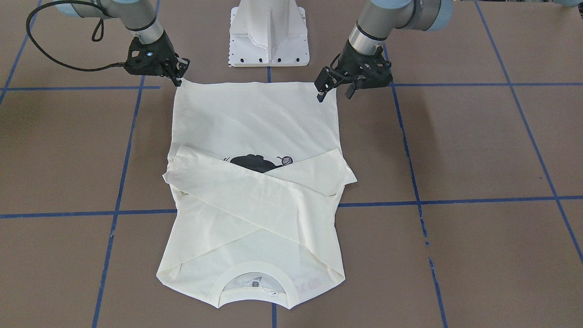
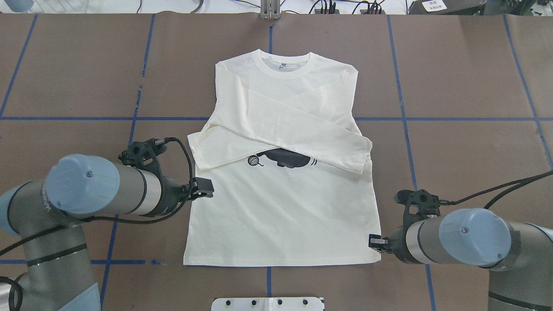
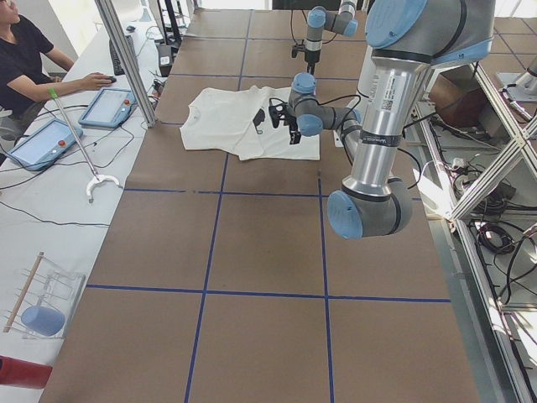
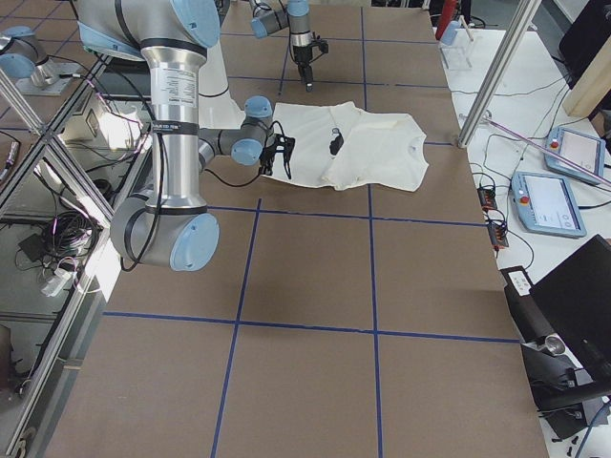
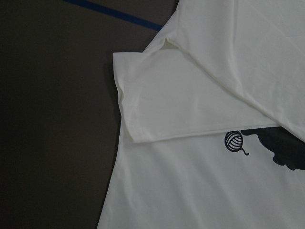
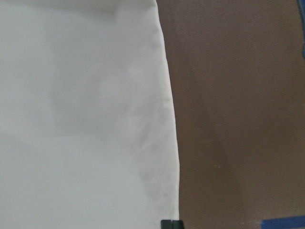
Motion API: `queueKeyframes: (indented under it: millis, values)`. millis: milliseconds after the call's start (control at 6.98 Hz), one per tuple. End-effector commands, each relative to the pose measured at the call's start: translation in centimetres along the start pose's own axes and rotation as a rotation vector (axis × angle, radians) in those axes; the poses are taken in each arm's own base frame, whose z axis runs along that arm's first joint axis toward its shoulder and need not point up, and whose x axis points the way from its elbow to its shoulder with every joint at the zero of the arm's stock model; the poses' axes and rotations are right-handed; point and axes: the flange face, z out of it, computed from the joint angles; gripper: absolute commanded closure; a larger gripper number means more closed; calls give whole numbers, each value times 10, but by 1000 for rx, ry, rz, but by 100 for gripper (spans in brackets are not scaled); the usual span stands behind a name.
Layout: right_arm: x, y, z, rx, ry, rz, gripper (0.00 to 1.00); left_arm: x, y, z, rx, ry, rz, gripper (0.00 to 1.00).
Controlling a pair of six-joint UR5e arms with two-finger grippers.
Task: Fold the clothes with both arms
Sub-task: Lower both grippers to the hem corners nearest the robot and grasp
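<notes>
While two grey metal arms, the left arm (image 2: 108,190) and the right arm (image 2: 466,237), reach in from the near edge, one cream-white long-sleeved T-shirt (image 2: 281,216) lies flat and print-up at the middle of the surface (image 2: 466,164), a matt brown sheet ruled by blue tape lines. The shirt is soft, smooth knit with a roughly rectangular body. Its one ribbed round collar (image 2: 285,71) is at the far end and its straight hem at the near end, just short of one white pedestal base (image 1: 268,41). Two sleeves are folded inward and crossed over the chest in a flat X, their cuffs reaching the opposite side edges. One black cat print (image 2: 289,159) is half covered by the sleeves, with one small line-drawn yarn ball (image 5: 233,141) showing beside it. Both arms are cylindrical with light-blue joint caps and looped black cables. There are two black two-finger grippers. The left gripper (image 1: 335,93) is held above the shirt's left edge toward the near end and clear of the cloth, its jaws spread apart. The right gripper (image 1: 177,78) is low at the near right hem corner, its jaws shut. It pinches the cloth there.
</notes>
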Motion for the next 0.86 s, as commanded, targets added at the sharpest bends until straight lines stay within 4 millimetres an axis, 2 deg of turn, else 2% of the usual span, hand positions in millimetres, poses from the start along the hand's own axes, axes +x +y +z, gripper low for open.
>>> queueKeyframes:
  millis: [0,143,716]
  values:
    - [-6,-1,-5,2,-17,-3,100,-25,80,43,-11,-114,-62,2]
    - [-8,-1,-10,2,-28,-4,100,-32,89,51,-14,-152,-55,4]
    - [-9,0,-9,1,-28,-10,100,-40,87,60,6,-222,-47,15]
